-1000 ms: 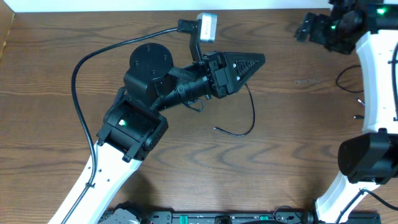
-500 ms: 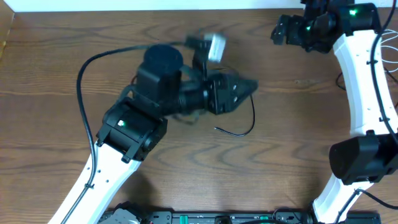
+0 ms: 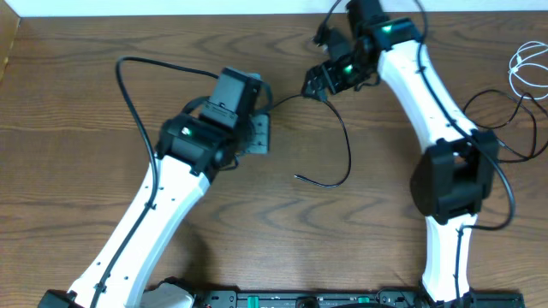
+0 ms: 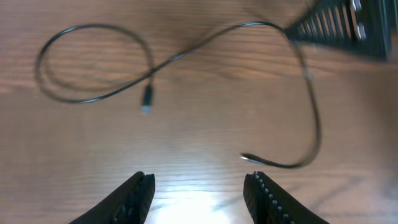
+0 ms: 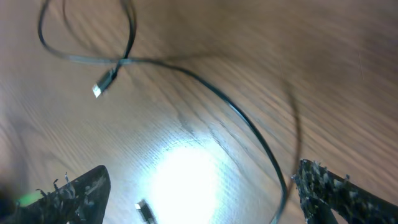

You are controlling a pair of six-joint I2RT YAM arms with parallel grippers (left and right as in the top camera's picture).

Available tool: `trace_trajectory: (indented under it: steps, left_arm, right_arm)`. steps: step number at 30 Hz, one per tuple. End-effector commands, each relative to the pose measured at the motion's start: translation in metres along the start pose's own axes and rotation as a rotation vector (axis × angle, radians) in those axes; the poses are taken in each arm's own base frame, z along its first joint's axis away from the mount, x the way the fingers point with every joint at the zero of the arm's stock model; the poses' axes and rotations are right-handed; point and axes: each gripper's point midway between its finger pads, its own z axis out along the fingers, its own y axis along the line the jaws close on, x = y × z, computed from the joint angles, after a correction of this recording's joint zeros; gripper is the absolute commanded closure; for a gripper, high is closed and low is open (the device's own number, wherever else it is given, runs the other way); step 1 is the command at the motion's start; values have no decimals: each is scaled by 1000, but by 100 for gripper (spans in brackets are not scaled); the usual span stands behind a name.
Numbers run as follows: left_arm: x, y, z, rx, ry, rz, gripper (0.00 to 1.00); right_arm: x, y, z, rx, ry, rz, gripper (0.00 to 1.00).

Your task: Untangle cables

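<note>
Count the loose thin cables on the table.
3: black cable in the middle; black cable at the right; white cable coiled at the right edge, partly cut off. More may be hidden.

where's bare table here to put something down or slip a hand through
Widest bare wood: between the left arm and right arm, on the base side of the free end of the middle black cable. Also the far left corner, outside the left arm's wiring loop. Crowded: far centre around the middle black cable, and the right edge with the white cable and the other black cable.
</note>
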Motion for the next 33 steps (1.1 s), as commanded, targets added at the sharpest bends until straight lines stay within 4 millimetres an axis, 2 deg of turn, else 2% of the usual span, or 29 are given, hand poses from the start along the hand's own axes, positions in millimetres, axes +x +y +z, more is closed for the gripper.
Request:
trace_trajectory:
  steps: [1,4,9,13,18,21,23,24,25,26,29,32,33]
  left_arm:
    - [-9,37,2,-71,0,-105,49]
    - [-11,52,2,-94,0,-142,49]
    - [-8,58,1,-95,16,-157,48]
    - [-6,58,2,-97,21,-157,48]
    - [-7,58,2,-97,21,-157,48]
    - [-8,58,2,-96,17,-157,48]
    - [-8,58,2,-96,17,-157,48]
    - [-8,58,2,-96,17,-157,48]
    - [-8,58,2,-96,17,-157,48]
    - [-8,58,2,-96,17,-157,48]
    - [-8,58,2,-96,17,-158,48]
    - [-8,58,2,-96,17,-157,48]
    - [-8,58,2,-96,17,-157,48]
  right_arm:
    - [6,13,43,-68,46,-213,8]
    - [4,10,68,-65,41,-266,7]
    - [-7,2,100,-56,-4,-304,12]
    - [-5,-3,116,-57,-2,-300,17]
    - [1,1,125,-92,9,-286,31]
    - [2,6,126,-101,14,-270,47]
    - [3,9,127,-103,21,-248,71]
    - [3,10,127,-104,24,-236,79]
    - [4,10,127,-104,26,-228,93]
    - [3,10,126,-103,26,-224,99]
    - [-3,9,112,-95,9,-145,99]
    - [-19,9,71,-76,-43,-67,99]
    - [-27,10,46,-66,-80,-47,99]
